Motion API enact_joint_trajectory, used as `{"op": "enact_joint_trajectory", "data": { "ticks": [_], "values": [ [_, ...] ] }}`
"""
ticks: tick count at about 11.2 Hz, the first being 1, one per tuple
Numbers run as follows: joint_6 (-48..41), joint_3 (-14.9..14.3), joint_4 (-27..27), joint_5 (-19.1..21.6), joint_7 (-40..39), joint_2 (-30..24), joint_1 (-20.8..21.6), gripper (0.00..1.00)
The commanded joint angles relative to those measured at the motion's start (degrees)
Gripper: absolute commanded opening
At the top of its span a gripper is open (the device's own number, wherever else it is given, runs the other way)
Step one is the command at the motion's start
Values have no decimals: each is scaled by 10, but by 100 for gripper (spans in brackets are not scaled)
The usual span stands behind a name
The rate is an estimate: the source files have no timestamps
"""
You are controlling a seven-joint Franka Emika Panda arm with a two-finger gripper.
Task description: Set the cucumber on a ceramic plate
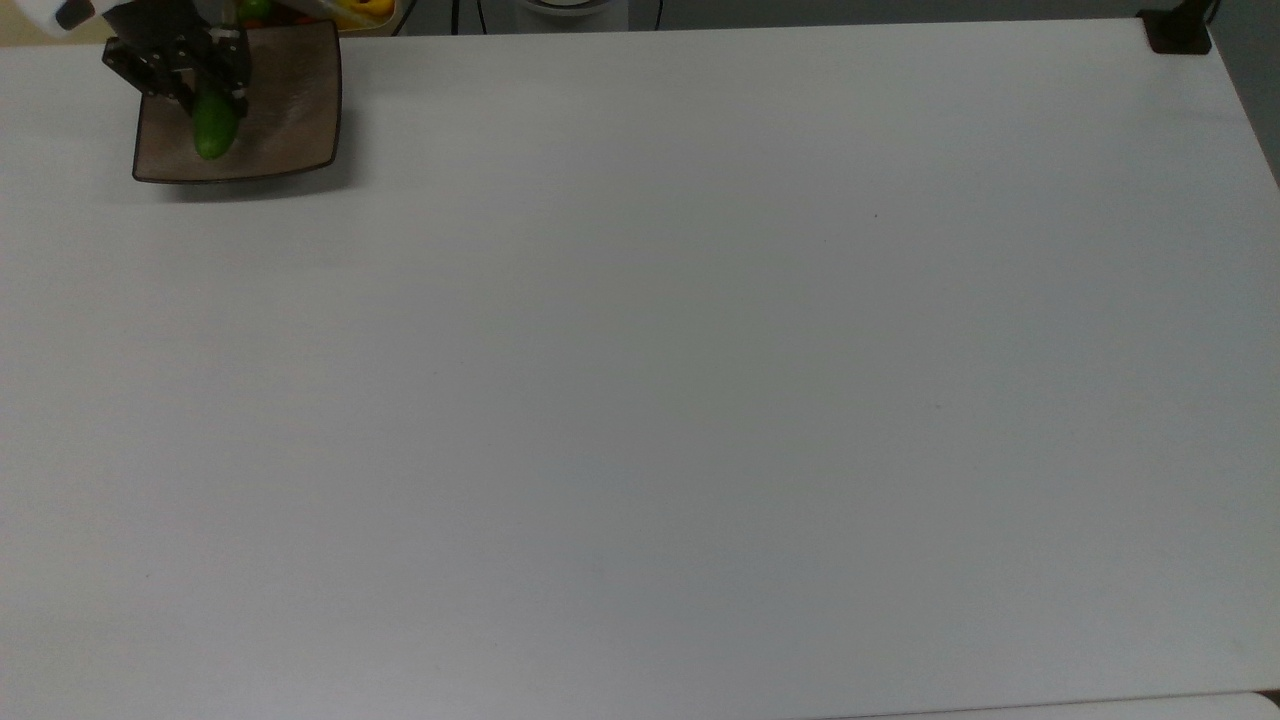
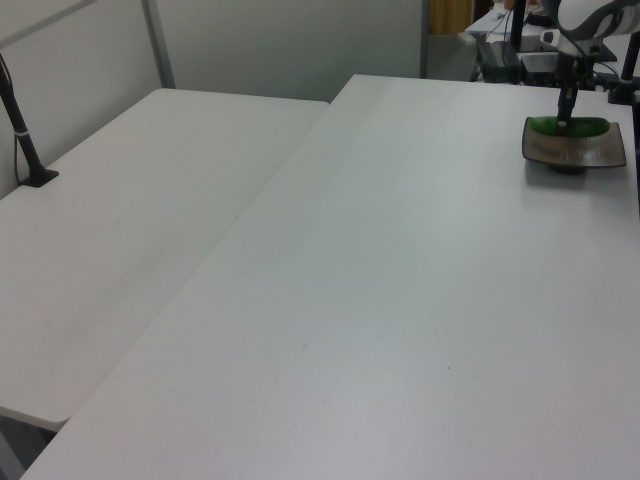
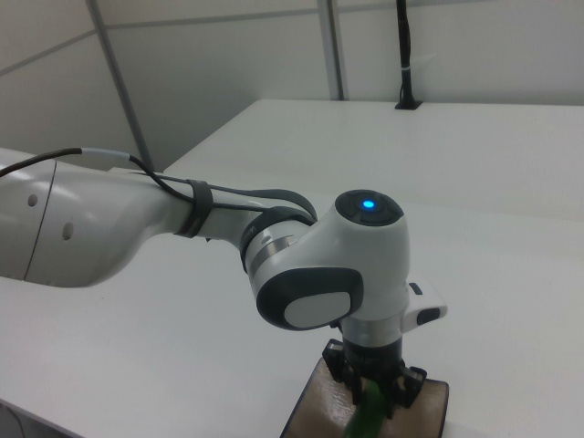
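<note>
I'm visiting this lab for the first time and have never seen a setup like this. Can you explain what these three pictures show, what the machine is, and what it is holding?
The white jointed machine is a robot arm. At its tip sits a black two-finger gripper, a clamp used like a hand. It is opening around a short, smooth dark green cucumber, letting it go over a square, shallow brown ceramic plate.

The three pictures are one moment from three fixed cameras. The top view looks down on the big white table, with the plate in its upper left corner. The left view looks along the table, with the plate far off at its right. The right view sits close to the arm. Whether the cucumber already touches the plate is hard to tell.
</note>
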Motion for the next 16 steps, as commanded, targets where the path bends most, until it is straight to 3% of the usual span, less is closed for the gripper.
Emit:
{"op": "enact_joint_trajectory", "data": {
  "ticks": [1, 5, 7, 9, 12, 14, 16],
  "values": [
    [-10, -1, -1, 6, 1, -3, 7, 100],
    [-46, 3, 29, 10, 33, -10, 8, 100],
    [-129, 26, 99, 43, 95, -11, 7, 100],
    [-205, 37, 161, 47, 147, -14, 13, 100],
    [-293, 95, 213, 64, 257, -38, 18, 100],
    [-406, 113, 261, 64, 286, -56, 25, 100],
    [-430, 148, 273, 64, 337, -87, 28, 100]
  ]
}}
